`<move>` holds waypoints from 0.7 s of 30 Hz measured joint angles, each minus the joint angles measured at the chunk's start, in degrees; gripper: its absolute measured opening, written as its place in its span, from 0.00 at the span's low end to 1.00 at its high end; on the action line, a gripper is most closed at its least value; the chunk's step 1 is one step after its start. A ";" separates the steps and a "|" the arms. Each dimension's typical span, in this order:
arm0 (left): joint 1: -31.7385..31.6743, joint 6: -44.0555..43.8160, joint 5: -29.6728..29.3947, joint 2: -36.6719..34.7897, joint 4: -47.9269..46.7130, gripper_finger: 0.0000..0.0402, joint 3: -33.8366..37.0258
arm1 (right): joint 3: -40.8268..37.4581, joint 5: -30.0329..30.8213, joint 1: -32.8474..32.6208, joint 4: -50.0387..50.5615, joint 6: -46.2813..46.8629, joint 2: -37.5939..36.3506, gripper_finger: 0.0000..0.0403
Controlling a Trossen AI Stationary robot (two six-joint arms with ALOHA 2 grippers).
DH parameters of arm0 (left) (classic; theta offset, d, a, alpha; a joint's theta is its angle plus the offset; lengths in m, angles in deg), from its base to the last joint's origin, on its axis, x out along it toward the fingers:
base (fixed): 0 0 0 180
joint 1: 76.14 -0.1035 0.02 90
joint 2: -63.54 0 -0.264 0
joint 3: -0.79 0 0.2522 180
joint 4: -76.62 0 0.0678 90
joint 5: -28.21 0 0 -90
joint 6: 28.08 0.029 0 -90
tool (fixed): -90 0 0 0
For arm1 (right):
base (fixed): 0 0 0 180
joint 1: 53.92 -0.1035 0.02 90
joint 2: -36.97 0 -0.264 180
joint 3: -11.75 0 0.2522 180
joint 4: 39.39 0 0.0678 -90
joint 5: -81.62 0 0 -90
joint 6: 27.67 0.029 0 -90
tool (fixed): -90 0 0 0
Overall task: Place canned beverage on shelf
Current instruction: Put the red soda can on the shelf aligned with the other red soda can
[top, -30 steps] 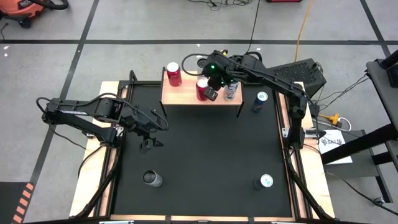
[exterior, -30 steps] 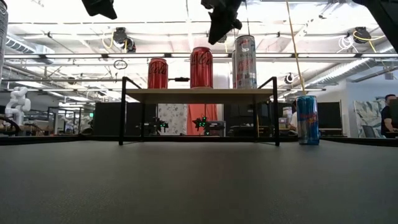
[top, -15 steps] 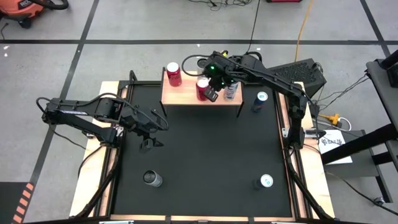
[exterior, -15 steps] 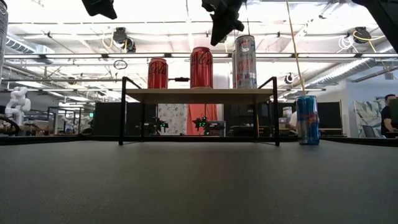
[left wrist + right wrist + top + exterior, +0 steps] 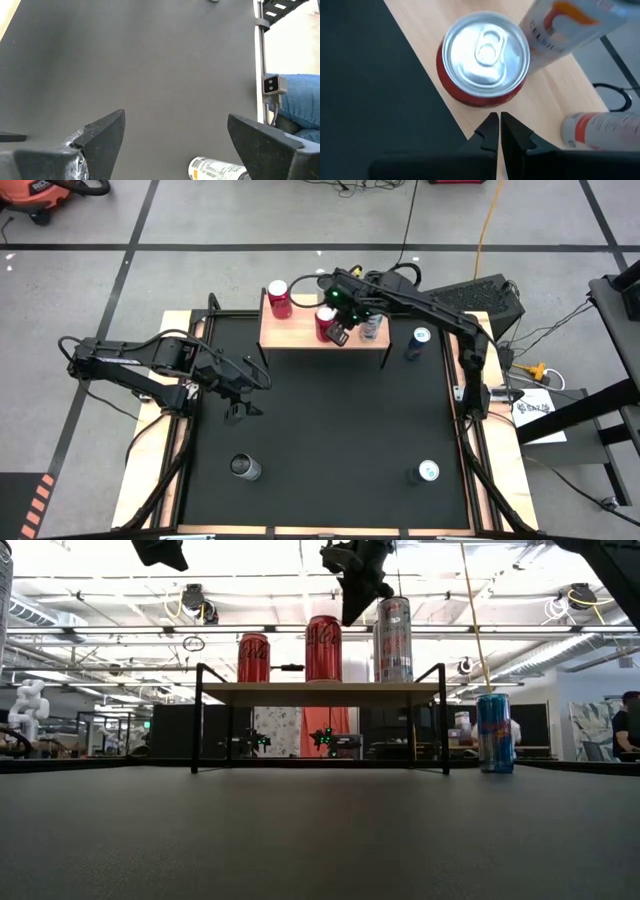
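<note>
The shelf [image 5: 320, 330] stands at the 12 o'clock edge of the black mat [image 5: 320, 430] on the table and carries four upright cans: a red can [image 5: 279, 298] at its 9 o'clock end, a taller red can [image 5: 325, 322] near the middle, another can behind it, and a slim silver can [image 5: 371, 326] toward 3 o'clock. The right gripper [image 5: 340, 335] hangs above the shelf, just on the 6 o'clock side of the middle red can, its fingers [image 5: 490, 131] pressed together on nothing and clear of the can's top. A blue can [image 5: 416, 343] stands on the mat off the shelf's 3 o'clock end. Two more cans stand toward the mat's 6 o'clock edge, a dark can [image 5: 244, 468] at 7 o'clock and another can [image 5: 425, 472] at 5 o'clock. The left gripper [image 5: 240, 408] waits over the mat at 9 o'clock, fingers spread apart and empty.
</note>
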 joint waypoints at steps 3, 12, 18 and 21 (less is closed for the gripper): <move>0.00 0.00 0.00 0.00 0.02 0.88 0.00 | -0.02 0.04 0.02 0.40 0.05 0.13 0.00; 0.00 -0.04 0.00 0.00 0.02 0.88 -0.02 | 0.00 0.37 1.61 -1.09 1.14 0.50 0.00; 0.00 -0.03 0.00 0.00 0.02 0.88 0.00 | -0.02 0.15 1.77 -1.74 1.12 1.79 0.00; 0.00 -0.04 0.00 0.00 0.02 0.88 0.00 | -0.02 0.24 1.77 -2.20 0.92 2.67 0.00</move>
